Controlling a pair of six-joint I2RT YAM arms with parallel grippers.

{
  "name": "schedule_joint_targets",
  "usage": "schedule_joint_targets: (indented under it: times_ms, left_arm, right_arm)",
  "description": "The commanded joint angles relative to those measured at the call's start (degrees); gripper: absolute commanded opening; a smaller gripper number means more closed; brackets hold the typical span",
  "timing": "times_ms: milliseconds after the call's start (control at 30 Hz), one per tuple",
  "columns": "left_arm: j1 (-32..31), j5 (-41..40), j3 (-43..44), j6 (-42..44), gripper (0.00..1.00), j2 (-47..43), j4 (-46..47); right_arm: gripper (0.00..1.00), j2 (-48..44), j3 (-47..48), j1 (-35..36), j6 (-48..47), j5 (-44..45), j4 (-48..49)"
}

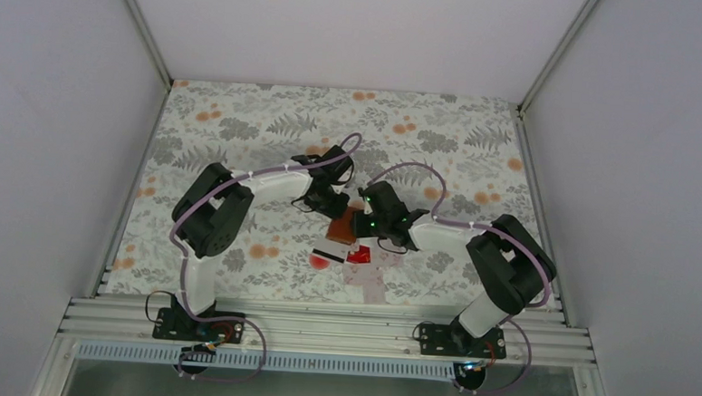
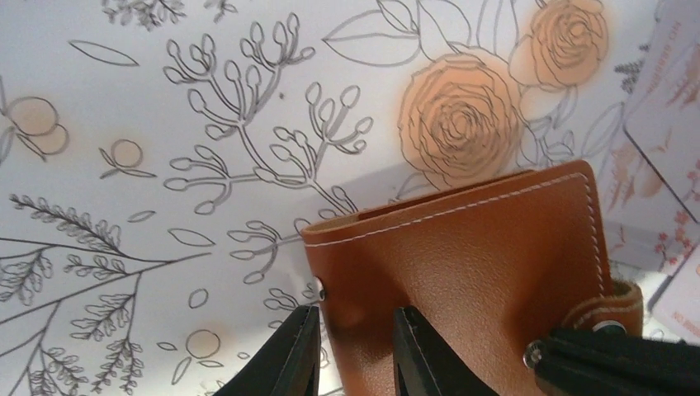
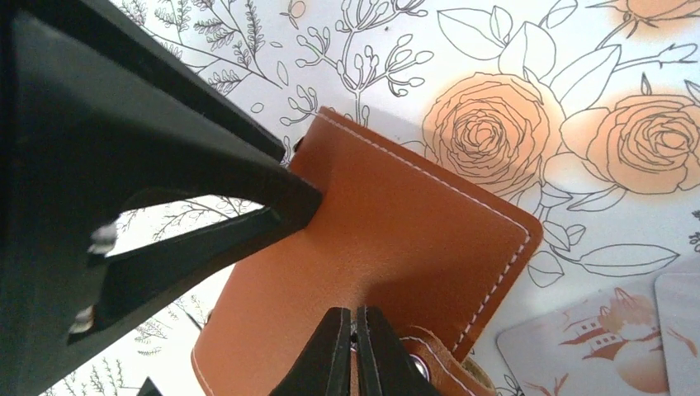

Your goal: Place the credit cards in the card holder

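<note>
The brown leather card holder (image 1: 340,229) lies closed on the floral cloth between both grippers. In the left wrist view my left gripper (image 2: 355,346) straddles the card holder's (image 2: 470,264) left edge, one finger beside it and one on its face, gripping it. In the right wrist view my right gripper (image 3: 355,351) is closed on the snap strap at the card holder's (image 3: 396,231) near edge. Pale credit cards (image 1: 366,270) and a red one (image 1: 360,253) lie just in front of the holder. Pale cards also show in the left wrist view (image 2: 670,115) and the right wrist view (image 3: 578,351).
A round red spot (image 1: 320,261) is printed on the cloth left of the cards. Grey walls enclose the table on the left, right and back. The aluminium rail (image 1: 322,328) with the arm bases runs along the near edge.
</note>
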Motion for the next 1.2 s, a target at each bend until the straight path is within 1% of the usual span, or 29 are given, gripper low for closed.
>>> schedule_joint_targets:
  times_ms: [0, 100, 333, 600, 667, 867, 1067, 1167]
  left_arm:
    - [-0.4, 6.6, -3.9, 2.5, 0.25, -0.8, -3.2]
    - [-0.5, 8.7, -4.7, 2.9, 0.25, -1.8, -3.3]
    - [-0.5, 8.3, -5.0, 3.6, 0.25, -4.7, -3.9]
    - [-0.5, 17.5, -8.3, 4.9, 0.25, -5.7, 1.6]
    - [-0.5, 18.2, -9.0, 4.9, 0.25, -5.3, 2.7]
    - [-0.4, 15.0, -8.4, 5.1, 0.25, -1.6, 1.5]
    - [-0.4, 12.7, -6.6, 5.2, 0.24, 0.7, -0.3]
    - [-0.4, 12.0, -6.2, 5.2, 0.24, 1.3, -0.7]
  right_arm:
    - [0.04, 0.5, -1.9, 0.6, 1.1, 0.9, 4.8]
    - [0.04, 0.4, -2.1, 0.6, 1.1, 0.9, 5.0]
    - [0.04, 0.5, -2.4, 0.5, 1.1, 0.6, 5.2]
    - [0.04, -0.2, -2.1, 0.5, 1.2, 0.3, 4.9]
    - [0.04, -1.1, -2.1, 0.4, 1.4, 0.3, 4.9]
    - [0.04, -5.2, 0.0, -0.1, 1.4, 1.0, 1.1]
    - [0.05, -12.6, 0.9, -0.7, 1.6, 5.0, -6.3]
    - [0.05, -14.7, 0.3, -0.8, 3.5, 8.8, -11.8]
